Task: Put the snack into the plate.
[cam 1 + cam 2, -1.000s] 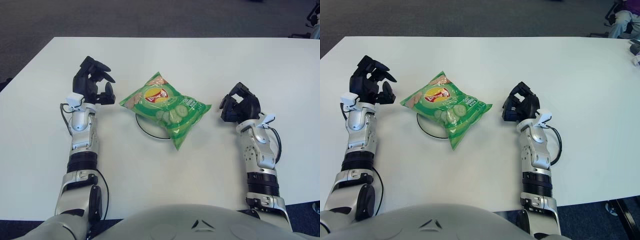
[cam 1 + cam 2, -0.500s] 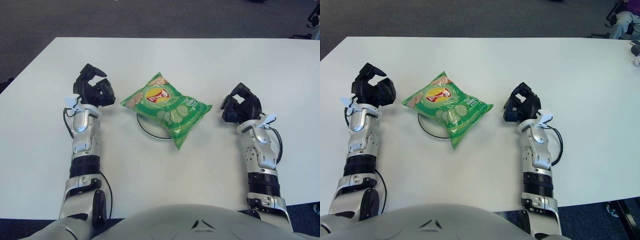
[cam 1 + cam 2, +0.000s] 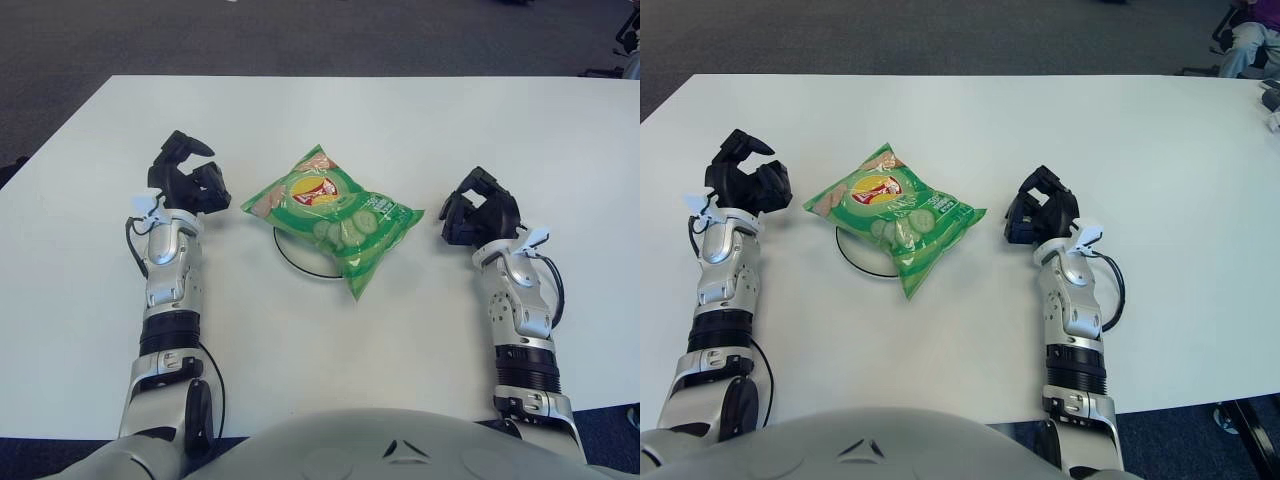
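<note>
Two hands flank the goods in the left eye view: the green cucumber chip bag (image 3: 333,216) lies across the small white plate (image 3: 292,262), hiding most of it, long axis running from upper left to lower right, with the left hand (image 3: 185,180) just beside its upper-left end, fingers curled and holding nothing. In the right eye view the right hand (image 3: 1040,212) sits off the bag's right corner, likewise curled and empty, so neither hand touches the snack, and the left looks slightly nearer

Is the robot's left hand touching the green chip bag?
Apart. In the left eye view, bare white table shows between the left hand and the green chip bag.
</note>
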You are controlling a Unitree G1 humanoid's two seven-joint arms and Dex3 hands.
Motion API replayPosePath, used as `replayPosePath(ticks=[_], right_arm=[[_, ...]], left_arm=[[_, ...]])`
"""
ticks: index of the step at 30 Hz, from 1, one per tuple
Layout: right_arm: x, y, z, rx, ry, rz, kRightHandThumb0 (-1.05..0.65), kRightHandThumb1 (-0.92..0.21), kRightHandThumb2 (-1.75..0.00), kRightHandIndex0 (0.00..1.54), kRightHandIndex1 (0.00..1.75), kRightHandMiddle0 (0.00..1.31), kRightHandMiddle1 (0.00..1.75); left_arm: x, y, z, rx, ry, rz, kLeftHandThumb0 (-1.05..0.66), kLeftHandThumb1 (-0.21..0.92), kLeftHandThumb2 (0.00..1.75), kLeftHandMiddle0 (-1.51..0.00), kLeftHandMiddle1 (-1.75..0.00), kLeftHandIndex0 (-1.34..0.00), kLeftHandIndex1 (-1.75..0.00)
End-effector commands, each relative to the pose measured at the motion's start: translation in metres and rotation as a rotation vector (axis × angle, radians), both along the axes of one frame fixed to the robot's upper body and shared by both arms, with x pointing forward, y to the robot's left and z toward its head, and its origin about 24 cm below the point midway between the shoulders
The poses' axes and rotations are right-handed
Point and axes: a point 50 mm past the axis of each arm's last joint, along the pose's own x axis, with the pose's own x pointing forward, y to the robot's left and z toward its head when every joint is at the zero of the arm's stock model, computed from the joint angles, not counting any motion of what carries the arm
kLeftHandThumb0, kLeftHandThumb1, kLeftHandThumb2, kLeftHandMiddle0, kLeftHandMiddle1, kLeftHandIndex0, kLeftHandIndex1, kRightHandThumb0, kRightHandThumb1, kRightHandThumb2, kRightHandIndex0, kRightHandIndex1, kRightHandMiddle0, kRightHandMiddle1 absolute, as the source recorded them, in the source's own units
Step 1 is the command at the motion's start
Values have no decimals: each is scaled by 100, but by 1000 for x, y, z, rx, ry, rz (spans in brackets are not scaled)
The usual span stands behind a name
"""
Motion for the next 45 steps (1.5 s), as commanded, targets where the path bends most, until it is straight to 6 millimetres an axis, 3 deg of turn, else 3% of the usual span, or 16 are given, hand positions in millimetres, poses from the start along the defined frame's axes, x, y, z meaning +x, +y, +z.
replayPosePath(ticks=[1, 20, 45], right_arm=[[-17, -1, -33, 29, 127, -16, -1, 6, -175, 89, 174, 68, 175], [-19, -2, -33, 19, 115, 4, -1, 6, -175, 89, 174, 68, 175], [-22, -7, -33, 12, 121, 3, -1, 6, -175, 89, 173, 68, 175]], left_arm=[[-20, 2, -42, -20, 159, 28, -54, 18, 148, -135, -175, -72, -175], [-26, -4, -64, 11, 293, -102, -51, 24, 141, -133, -175, -68, -175], [-37, -17, -71, 21, 315, -232, -51, 25, 140, -132, -175, -67, -175]])
